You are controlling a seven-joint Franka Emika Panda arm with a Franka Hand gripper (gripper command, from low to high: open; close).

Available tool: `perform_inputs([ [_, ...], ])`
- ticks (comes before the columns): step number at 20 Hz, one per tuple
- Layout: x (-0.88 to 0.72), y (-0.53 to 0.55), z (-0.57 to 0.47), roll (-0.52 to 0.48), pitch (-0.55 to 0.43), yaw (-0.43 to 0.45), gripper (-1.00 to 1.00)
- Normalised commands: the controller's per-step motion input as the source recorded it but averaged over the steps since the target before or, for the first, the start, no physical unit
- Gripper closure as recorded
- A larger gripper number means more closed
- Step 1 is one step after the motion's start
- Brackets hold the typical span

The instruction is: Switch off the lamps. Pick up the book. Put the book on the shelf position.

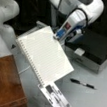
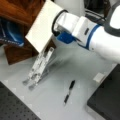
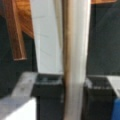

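Observation:
The book (image 1: 44,55) is a large white spiral-bound notebook, tilted in the air above the grey table. My gripper (image 1: 57,36) is shut on its far edge. In a front view the book (image 2: 43,25) shows its plain back, with the gripper (image 2: 58,33) clamped on its right edge. The wrist view looks along the book's edge (image 3: 75,55), which runs upright between my two black fingers (image 3: 48,86). The shelf position, a reddish-brown wooden piece (image 1: 4,84), lies at the lower left in a front view, and the same wooden piece (image 2: 18,11) stands behind the book.
A metal stand (image 1: 56,100) sits on the table under the book; the stand (image 2: 38,67) also appears in a front view. A black pen (image 1: 82,84) lies on the table. A black flat box (image 1: 94,47) rests on the right. Blue books (image 2: 10,33) sit within the wooden piece.

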Motion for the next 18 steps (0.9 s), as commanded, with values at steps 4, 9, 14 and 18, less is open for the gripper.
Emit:
perform_inputs([
  [4,0.15,0.01,0.37,-0.037,0.18,-0.316,1.0],
  [9,0.0,-0.14,0.35,-0.015,0.15,-0.244,1.0],
  [14,-0.13,-0.17,0.27,-0.003,0.108,-0.17,1.0],
  [18,-0.19,-0.13,0.19,0.01,0.085,-0.092,1.0],
])
